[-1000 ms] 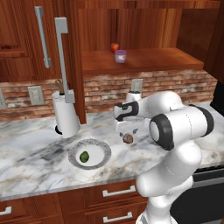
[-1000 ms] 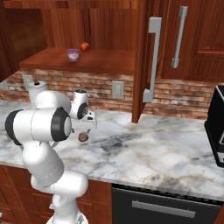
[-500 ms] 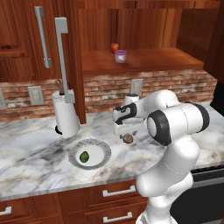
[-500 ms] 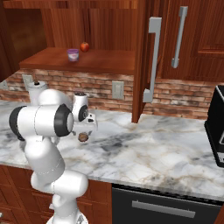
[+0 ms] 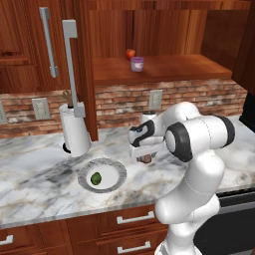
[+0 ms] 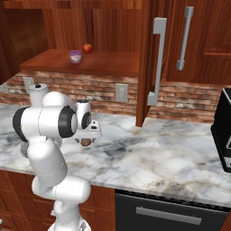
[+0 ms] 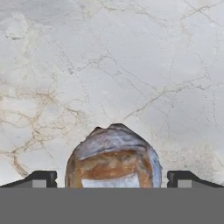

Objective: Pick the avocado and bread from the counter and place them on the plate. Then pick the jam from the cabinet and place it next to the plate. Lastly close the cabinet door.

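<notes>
Tool (image 7: 112, 180) spread wide astride the bread (image 7: 113, 157) (no readable labels anywhere).

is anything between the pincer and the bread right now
Nothing visible. In the hand view the bread lies on the bare counter, straight between the open pincer's two fingertips, with a clear gap on each side. The pincer hangs directly over it.

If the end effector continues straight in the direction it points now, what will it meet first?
Most likely the bread. The open end effector points down at the counter, and the bread lies between its fingertips. How much gap remains above the bread is hard to judge.
</notes>
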Robot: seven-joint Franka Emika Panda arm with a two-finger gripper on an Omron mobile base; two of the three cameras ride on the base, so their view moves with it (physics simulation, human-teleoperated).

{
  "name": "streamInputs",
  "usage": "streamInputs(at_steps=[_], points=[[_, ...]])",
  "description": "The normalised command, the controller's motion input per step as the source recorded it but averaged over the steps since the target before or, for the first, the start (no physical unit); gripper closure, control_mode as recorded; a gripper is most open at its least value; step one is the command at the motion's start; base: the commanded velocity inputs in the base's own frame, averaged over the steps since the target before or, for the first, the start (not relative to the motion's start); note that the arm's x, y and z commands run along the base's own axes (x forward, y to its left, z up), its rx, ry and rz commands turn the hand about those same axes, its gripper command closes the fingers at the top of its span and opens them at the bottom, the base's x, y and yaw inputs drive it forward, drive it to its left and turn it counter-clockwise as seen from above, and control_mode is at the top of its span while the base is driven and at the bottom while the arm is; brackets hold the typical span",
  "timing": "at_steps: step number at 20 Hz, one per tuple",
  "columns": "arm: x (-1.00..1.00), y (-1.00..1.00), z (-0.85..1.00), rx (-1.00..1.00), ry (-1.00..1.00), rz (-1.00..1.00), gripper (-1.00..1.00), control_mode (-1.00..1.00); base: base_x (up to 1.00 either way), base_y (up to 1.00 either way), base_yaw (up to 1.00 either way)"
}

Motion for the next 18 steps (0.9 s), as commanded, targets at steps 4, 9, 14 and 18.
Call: streamInputs(at_steps=[4,9,14,18], points=[[0.0,0.0,-0.21,-0.03,0.01,0.0,-1.0,-1.0,0.0,0.0,0.0],[-0.01,0.0,-0.21,-0.01,0.02,0.0,1.0,-1.0,0.0,0.0,0.0],[-0.23,0.0,0.07,0.0,0.0,0.03,1.0,-1.0,0.0,0.0,0.0],[-0.34,0.0,0.52,0.04,0.0,0.12,1.0,-1.0,0.0,0.0,0.0]])
